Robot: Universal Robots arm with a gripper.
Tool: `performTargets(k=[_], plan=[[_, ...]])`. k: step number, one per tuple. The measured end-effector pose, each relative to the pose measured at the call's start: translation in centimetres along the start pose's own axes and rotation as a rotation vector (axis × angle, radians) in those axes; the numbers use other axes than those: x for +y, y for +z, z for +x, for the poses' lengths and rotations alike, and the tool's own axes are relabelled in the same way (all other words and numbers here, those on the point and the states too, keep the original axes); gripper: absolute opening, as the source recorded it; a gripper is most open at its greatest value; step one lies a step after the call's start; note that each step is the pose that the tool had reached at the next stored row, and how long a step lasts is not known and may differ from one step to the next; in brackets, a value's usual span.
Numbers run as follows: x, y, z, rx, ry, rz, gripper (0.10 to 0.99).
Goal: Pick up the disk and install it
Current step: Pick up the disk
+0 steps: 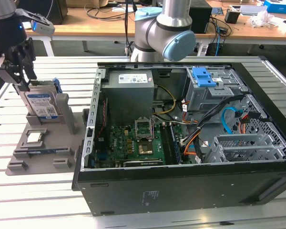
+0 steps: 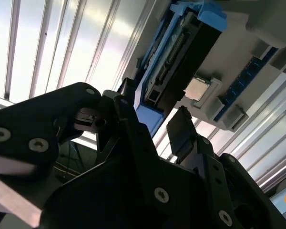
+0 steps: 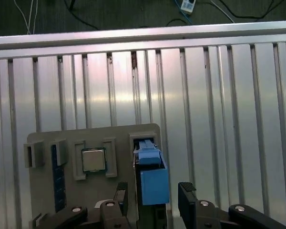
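Note:
The disk (image 1: 40,104), a silver hard drive with a white-and-blue label and blue rails, stands on edge in a slot of the grey holder (image 1: 38,155) at the exterior view's left. My gripper (image 1: 22,82) hangs over its top edge. In both wrist views the black fingers straddle the disk (image 3: 151,167) (image 2: 181,43). The gripper (image 3: 153,193) (image 2: 155,102) is open, and a gap shows between one finger (image 3: 186,191) and the blue rail.
A square silver processor chip (image 1: 34,137) (image 3: 93,160) lies in the holder beside the disk. The open black computer case (image 1: 181,186) fills the exterior view's right, with a grey drive cage (image 1: 219,93) and blue latch (image 1: 203,76) at its far corner. The arm's base (image 1: 167,28) stands behind the case.

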State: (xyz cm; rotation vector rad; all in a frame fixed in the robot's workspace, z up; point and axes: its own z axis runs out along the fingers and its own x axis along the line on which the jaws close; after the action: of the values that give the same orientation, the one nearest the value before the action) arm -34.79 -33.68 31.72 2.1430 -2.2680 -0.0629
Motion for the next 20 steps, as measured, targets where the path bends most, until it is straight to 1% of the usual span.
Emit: performTargets(k=[1,3,6,10,11,12,17,18,19,20], plan=[[-0.01,0.22,-0.06,0.0004,-0.008,0.000,0.541],[-0.03,0.95,-0.23,0.0011,-0.023,0.000,0.541],[-0.07,1.85,-0.27,0.0012,-0.026,0.000,0.541],[-0.09,2.56,-0.26,0.0013,-0.028,0.000,0.541],[-0.11,2.84,-0.25,0.0013,-0.028,0.000,0.541],[-0.12,2.96,-0.25,0.0013,-0.028,0.000,0.541],[-0.12,2.99,-0.25,0.0014,-0.028,0.000,0.541],[-0.11,3.00,-0.25,0.0014,-0.028,0.001,0.541],[-0.11,3.02,-0.26,0.0007,-0.028,0.011,0.541],[-0.11,3.03,-0.25,0.0000,-0.028,0.030,0.541]])
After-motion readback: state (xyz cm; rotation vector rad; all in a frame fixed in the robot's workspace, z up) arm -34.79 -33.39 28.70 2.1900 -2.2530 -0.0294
